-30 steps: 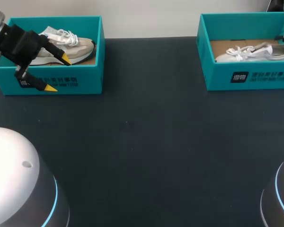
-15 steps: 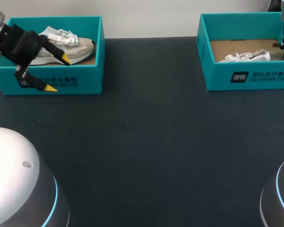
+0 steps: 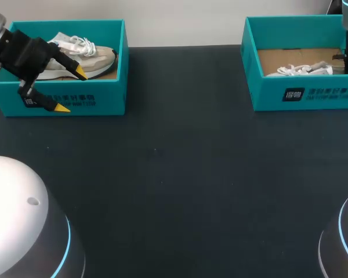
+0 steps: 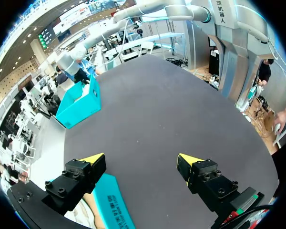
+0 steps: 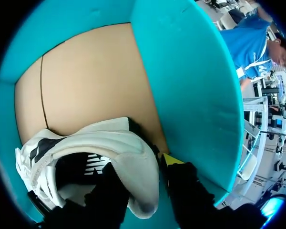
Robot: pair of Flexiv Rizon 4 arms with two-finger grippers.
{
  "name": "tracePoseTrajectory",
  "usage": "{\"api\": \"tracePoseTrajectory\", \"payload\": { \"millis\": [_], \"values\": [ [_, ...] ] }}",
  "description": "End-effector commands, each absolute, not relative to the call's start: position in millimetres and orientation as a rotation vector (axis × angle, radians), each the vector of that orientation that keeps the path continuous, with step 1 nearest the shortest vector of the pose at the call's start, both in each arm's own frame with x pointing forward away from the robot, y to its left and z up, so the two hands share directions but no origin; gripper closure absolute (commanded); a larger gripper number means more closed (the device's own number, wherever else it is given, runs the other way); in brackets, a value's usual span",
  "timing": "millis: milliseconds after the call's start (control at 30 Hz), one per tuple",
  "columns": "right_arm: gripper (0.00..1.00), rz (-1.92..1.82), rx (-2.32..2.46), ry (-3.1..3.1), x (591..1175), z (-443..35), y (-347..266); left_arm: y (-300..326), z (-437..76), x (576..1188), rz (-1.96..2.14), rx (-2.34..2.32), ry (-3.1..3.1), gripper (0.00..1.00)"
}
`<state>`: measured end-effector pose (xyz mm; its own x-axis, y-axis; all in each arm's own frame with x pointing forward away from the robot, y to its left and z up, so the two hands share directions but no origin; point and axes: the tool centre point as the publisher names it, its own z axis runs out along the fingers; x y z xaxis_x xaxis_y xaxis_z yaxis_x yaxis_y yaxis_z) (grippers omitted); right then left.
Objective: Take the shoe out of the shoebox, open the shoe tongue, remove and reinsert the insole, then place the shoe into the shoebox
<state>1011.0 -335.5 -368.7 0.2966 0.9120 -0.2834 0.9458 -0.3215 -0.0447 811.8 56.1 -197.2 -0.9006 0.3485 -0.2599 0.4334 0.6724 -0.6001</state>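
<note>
At the left, the left gripper (image 3: 71,90) hung with its yellow-tipped fingers spread wide and holding nothing, over the front wall of the left shoebox (image 3: 104,98), inside which a beige shoe (image 3: 87,58) with white laces lay on its sole. Across the dark table (image 3: 180,162), the right shoebox (image 3: 313,92) held a white shoe (image 3: 304,69) on its cardboard floor, heel towards the box's right end. The right gripper (image 5: 143,171) reached down into that box, its fingers clamped on the white shoe's heel collar, one inside the opening and one outside, close to the box wall.
</note>
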Motion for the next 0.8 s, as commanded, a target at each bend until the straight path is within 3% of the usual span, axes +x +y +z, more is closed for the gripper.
{"api": "tracePoseTrajectory", "payload": {
  "millis": [33,800],
  "values": [
    [0.67,-0.386,2.426,1.729,1011,-364,-336,57,-197,811,-1.034,0.648,2.761,0.00],
    [0.51,-0.122,2.433,1.617,988,-284,-300,57,-197,811,-1.034,0.648,2.761,0.00]
  ]
}}
